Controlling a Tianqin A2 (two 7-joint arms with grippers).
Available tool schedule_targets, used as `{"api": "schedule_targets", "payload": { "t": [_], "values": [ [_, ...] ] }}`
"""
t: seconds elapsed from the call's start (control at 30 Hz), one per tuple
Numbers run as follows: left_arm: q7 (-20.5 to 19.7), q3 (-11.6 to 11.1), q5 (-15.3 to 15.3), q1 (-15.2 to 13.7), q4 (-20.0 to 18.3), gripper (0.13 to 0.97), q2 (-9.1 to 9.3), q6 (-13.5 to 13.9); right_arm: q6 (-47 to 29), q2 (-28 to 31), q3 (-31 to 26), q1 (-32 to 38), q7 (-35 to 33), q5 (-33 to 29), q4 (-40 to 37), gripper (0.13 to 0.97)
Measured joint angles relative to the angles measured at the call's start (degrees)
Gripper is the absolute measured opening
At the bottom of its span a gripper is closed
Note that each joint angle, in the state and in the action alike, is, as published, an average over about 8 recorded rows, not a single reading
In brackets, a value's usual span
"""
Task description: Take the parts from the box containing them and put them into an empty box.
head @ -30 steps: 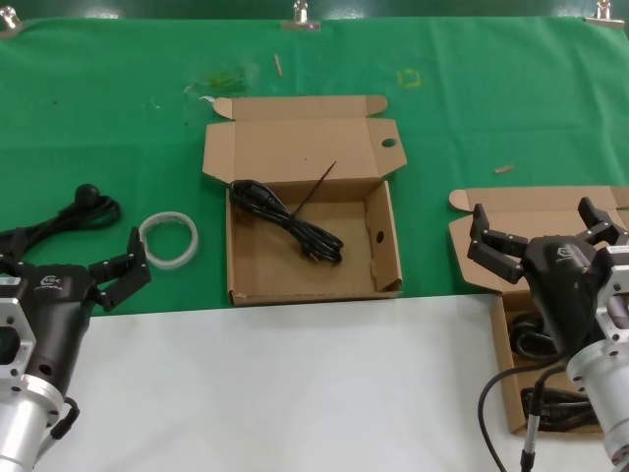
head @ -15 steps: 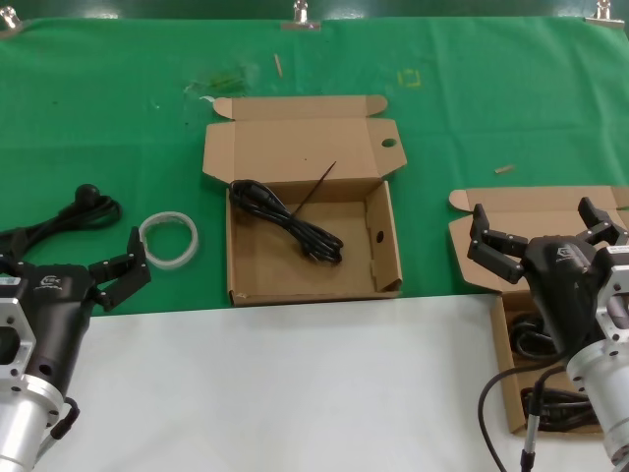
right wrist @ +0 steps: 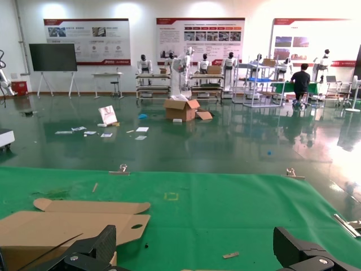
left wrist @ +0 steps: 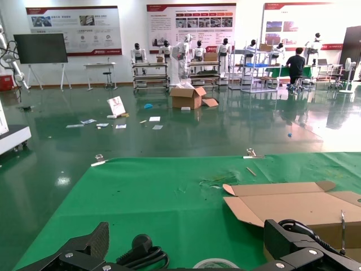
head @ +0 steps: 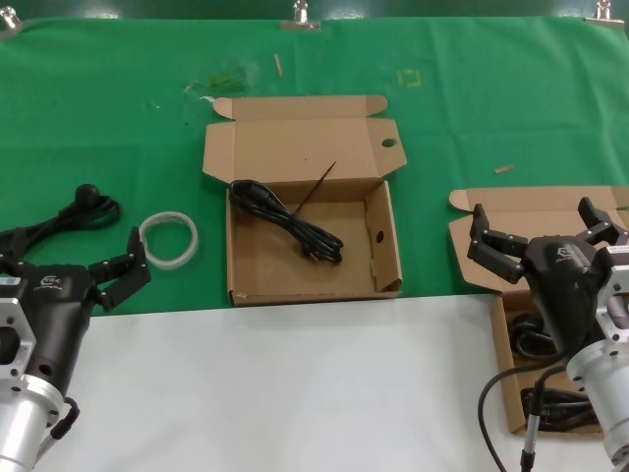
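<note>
One cable bundle point(head: 292, 225) lies in the middle box point(head: 385, 258), more point(head: 536, 339) wait in the right-hand box point(head: 470, 232) on the desk point(head: 491, 98); nothing has shifted lately, so no transfer is underway; right hand point(head: 543, 235) hovers open above them; left hand point(head: 123, 270) open, idle.

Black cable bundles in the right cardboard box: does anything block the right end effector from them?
Nothing visible does. The open right end effector hangs over the shallow brown cardboard box holding the bundled black cables; its lid is folded back. The left end effector sits at the table's left.
</note>
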Motion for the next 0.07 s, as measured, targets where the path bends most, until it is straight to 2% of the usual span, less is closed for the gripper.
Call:
{"api": "schedule_targets", "payload": {
  "t": [0.07],
  "values": [
    [0.0,0.0,0.0,0.0,0.0,0.966,0.0,0.0,0.0,0.0,0.0,0.0,0.0,0.0,0.0,0.966]
  ]
}}
